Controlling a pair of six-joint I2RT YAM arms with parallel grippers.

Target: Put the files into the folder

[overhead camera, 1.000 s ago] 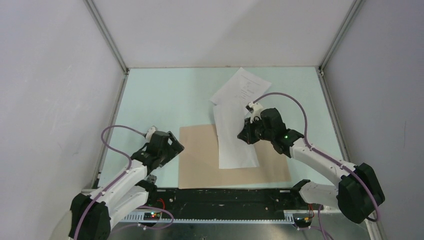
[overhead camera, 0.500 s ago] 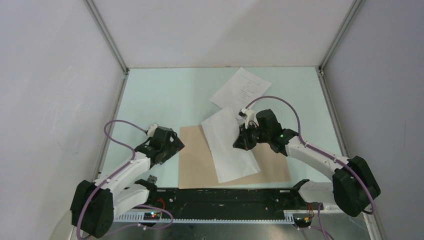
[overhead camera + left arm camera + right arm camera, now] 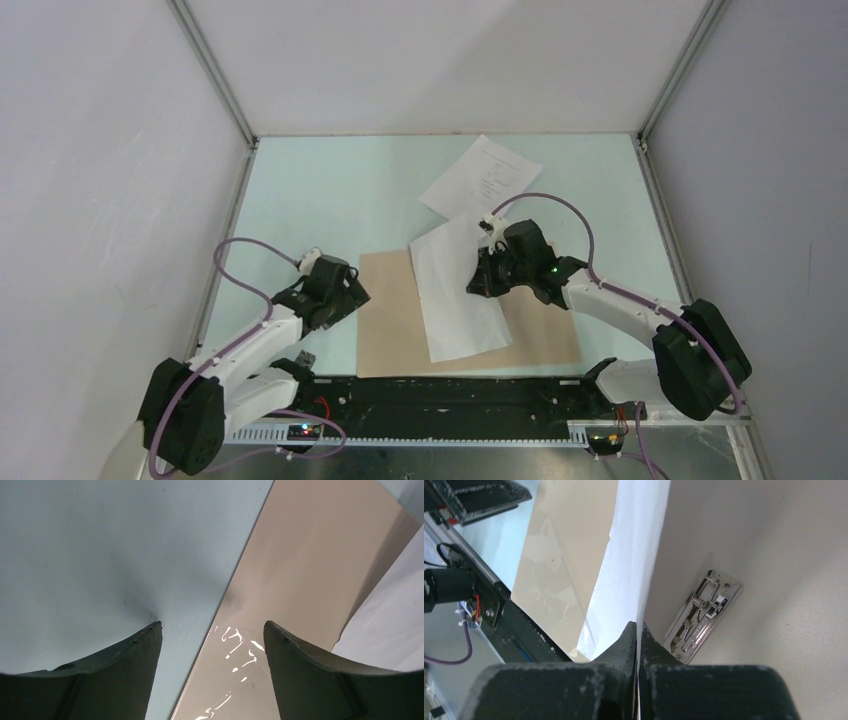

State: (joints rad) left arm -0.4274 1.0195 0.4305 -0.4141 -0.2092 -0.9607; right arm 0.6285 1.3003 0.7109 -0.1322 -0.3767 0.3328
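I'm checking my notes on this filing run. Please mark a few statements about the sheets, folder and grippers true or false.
1. The right gripper is shut on the blank sheet. True.
2. The left gripper grips the folder. False: it is open, straddling the folder's left edge.
3. The printed sheet lies inside the folder. False: it lies on the table, beyond the folder's far edge.
4. A metal clip shows on the folder beside the held sheet. True.

High rear overview; two close wrist views, folder (image 3: 388, 322) shared
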